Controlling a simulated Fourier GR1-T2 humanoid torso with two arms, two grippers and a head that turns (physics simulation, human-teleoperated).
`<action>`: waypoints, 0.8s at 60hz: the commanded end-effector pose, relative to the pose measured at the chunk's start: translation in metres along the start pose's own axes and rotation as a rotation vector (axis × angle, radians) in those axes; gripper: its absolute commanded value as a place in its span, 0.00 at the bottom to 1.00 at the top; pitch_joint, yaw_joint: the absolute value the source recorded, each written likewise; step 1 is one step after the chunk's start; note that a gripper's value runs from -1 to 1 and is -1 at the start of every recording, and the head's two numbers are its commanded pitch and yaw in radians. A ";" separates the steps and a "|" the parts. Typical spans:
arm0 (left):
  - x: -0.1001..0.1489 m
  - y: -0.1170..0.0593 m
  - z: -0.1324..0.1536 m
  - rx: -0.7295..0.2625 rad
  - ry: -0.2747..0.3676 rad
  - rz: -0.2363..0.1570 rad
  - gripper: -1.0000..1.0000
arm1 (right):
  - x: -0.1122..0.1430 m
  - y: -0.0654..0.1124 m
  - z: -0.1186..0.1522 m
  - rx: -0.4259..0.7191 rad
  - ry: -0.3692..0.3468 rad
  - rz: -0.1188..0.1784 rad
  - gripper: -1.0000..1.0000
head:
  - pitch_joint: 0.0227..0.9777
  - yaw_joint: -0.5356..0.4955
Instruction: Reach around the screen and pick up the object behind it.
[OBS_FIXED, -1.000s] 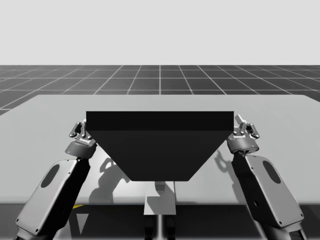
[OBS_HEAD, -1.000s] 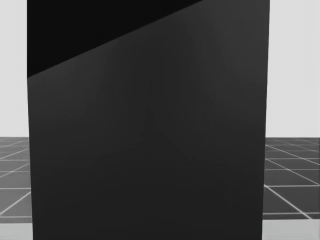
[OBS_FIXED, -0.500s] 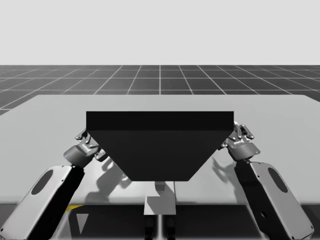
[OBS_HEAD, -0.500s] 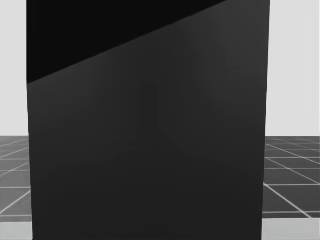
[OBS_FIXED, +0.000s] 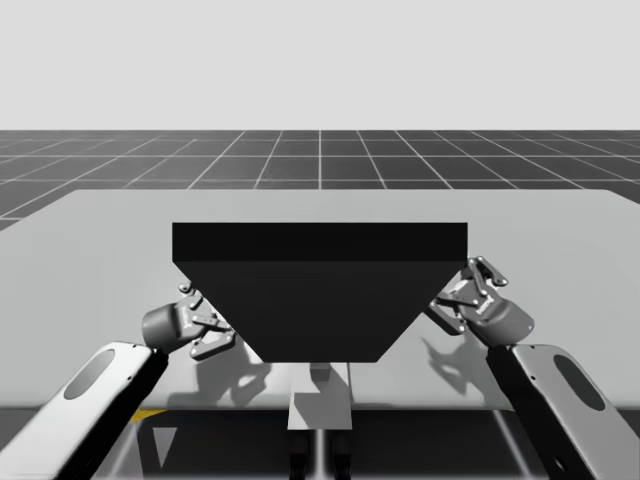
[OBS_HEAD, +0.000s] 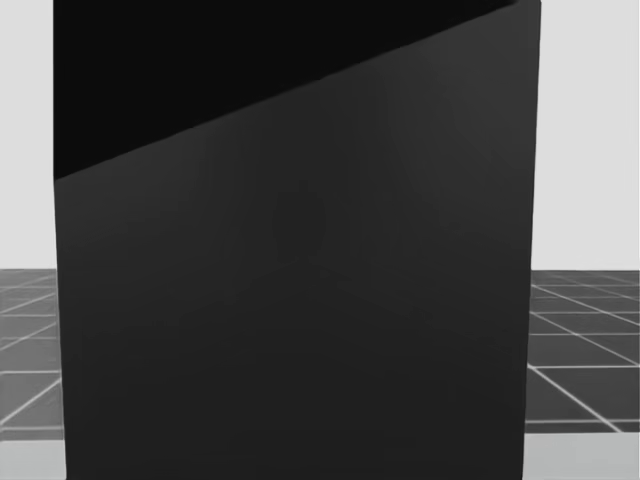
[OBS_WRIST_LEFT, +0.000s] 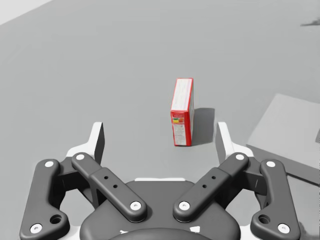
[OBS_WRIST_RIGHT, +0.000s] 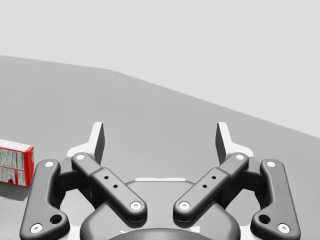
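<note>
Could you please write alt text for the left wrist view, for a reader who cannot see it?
A red rectangular box stands upright on a plain grey table, ahead of my left gripper, which is open and holds nothing. The box casts a short shadow on the table beside it.

table (OBS_FIXED: 90, 240): grey, flat | floor (OBS_FIXED: 320, 158): dark grid beyond it

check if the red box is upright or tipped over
Upright: in the left wrist view the red box stands on its long narrow side on the table.
</note>
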 end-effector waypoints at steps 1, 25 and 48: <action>-0.010 -0.001 -0.019 -0.071 0.052 0.005 0.00 | -0.003 0.007 -0.001 0.089 -0.017 0.040 0.00 | 0.06 0.49; -0.020 0.009 -0.075 -0.148 0.111 0.029 0.00 | -0.019 0.021 -0.006 0.247 -0.023 0.004 0.00 | 0.08 0.50; -0.039 0.013 -0.110 -0.182 0.153 0.065 0.00 | -0.039 0.028 -0.010 0.313 0.017 -0.036 0.00 | 0.12 0.50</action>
